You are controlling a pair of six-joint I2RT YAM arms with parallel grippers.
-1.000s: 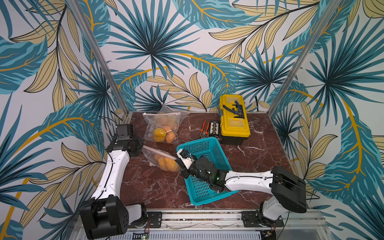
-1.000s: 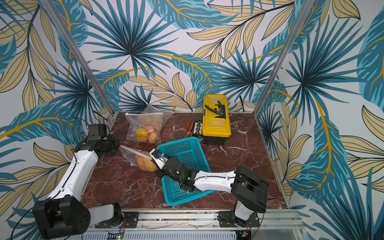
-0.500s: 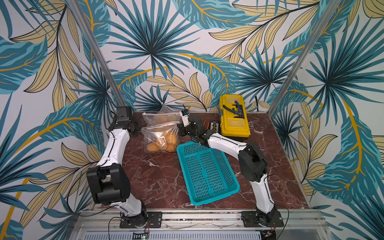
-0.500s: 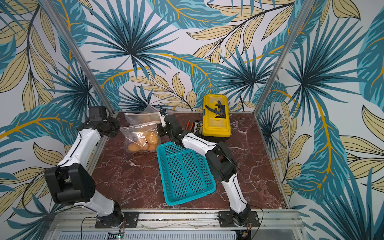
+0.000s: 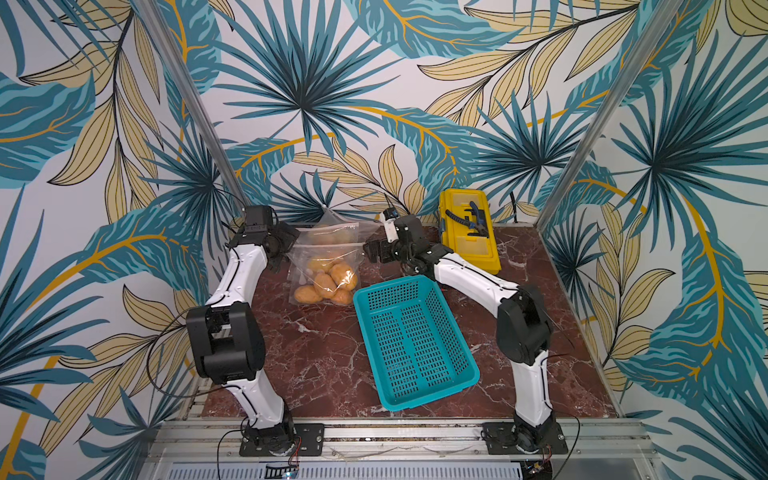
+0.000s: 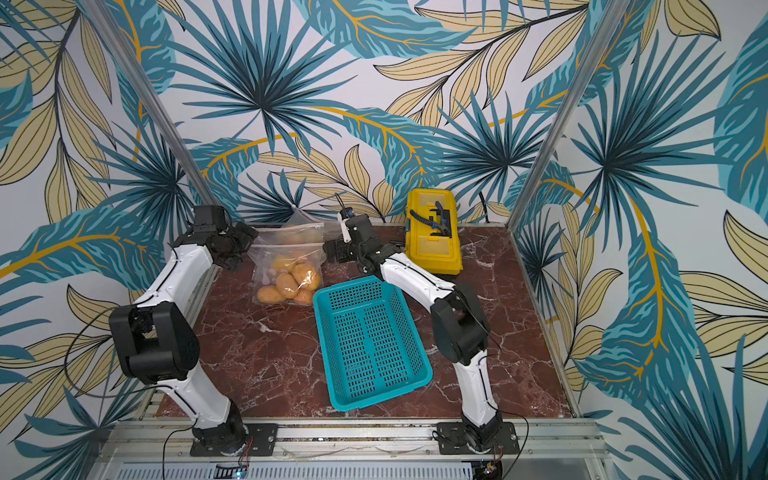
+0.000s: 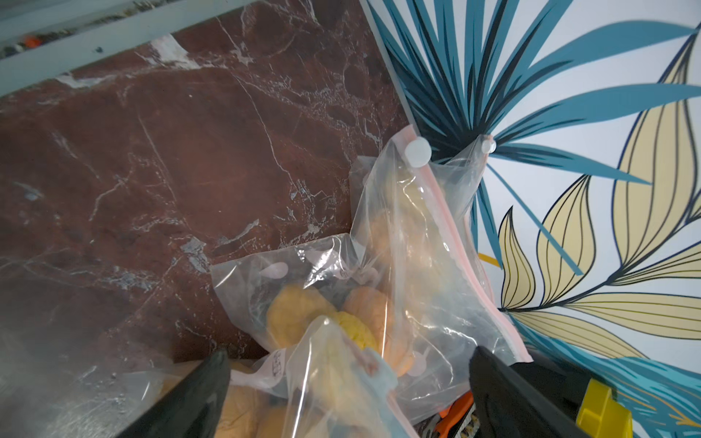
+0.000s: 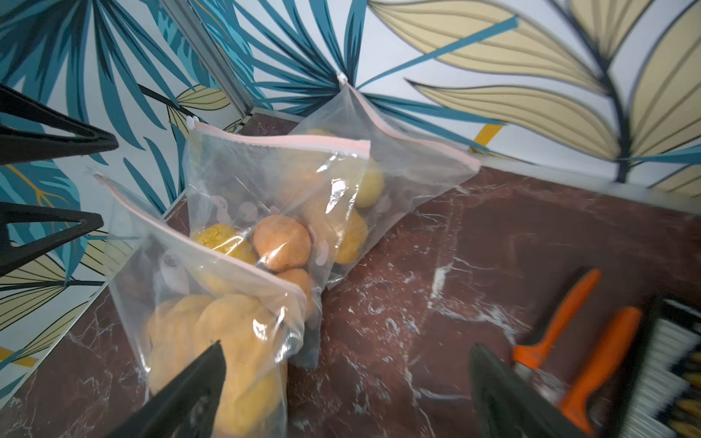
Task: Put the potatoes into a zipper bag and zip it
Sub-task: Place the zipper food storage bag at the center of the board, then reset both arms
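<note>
Left tool [image 5: 287, 246] stands with its black fingers [image 7: 206, 383] spread wide, gripping nothing, and crumpled clear plastic rises into the gap between them. Right tool [image 5: 371, 252] is just as wide and just as empty. In the right wrist view a bag corner lies close by one of its fingers [image 8: 205, 379]. Between the two tools, at the far part of the red-brown marble desk [image 5: 324, 357], sits the clear plastic zipper bag with a pink zip strip [image 5: 322, 266]. And there are the yellow-orange oval potatoes [image 5: 328, 282], heaped inside it at the bottom, near both tools, with the left tool on one flank and the right tool on the other. Neither tool touches a potato. Behind that bag, towards the leaf-patterned wall, two more clear zipper bags [image 8: 273, 178] show in the right wrist view, also with potatoes in them. Further out, a teal perforated plastic basket [image 5: 411, 340] lies on the desk just beside the first bag, under the right arm. A yellow plastic toolbox [image 5: 467, 232] stands at the back beside that arm. Orange-handled pliers [image 8: 561, 314] rest on the desk near the right tool.
</note>
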